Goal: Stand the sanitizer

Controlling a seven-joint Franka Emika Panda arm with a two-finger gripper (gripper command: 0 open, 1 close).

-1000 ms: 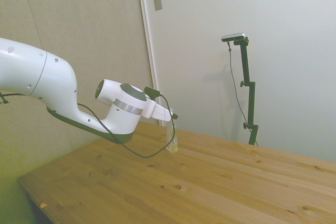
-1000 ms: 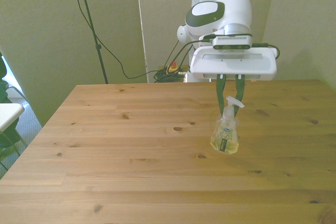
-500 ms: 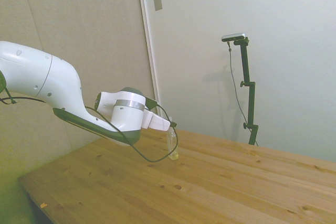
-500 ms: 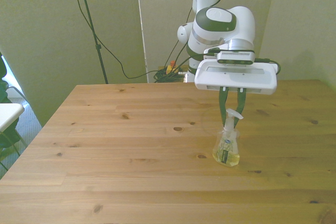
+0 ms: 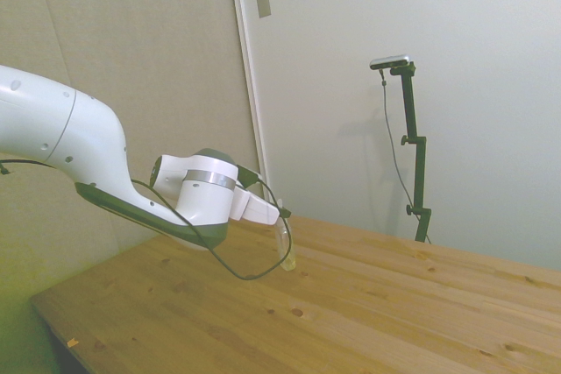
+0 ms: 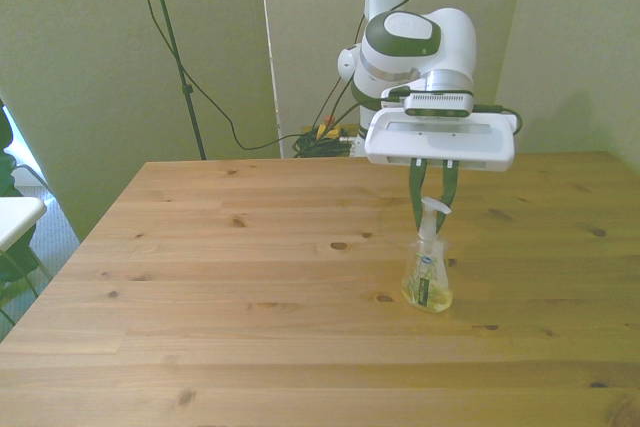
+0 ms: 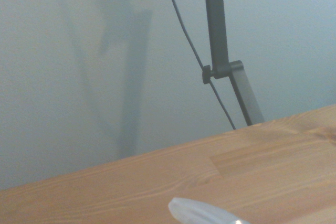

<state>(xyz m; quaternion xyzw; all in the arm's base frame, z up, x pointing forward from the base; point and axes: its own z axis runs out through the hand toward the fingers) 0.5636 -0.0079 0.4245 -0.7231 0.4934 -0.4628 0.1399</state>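
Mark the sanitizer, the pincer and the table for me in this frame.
sanitizer (image 6: 427, 282): front view, on the labelled clear body holding the yellowish liquid.
pincer (image 6: 431, 209): front view, midway between the two dark fingertips at the bottle's neck.
table (image 6: 220, 277): front view, on bare wooden top.

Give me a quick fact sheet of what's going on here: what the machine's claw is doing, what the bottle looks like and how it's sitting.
gripper: pointing down, fingers shut on the sanitizer's neck
sanitizer: small clear pump bottle, yellowish liquid, white pump top, white label with blue marks
bottle pose: upright, base on or just above the table
table: light wood
bottle's place: toward the front view's right
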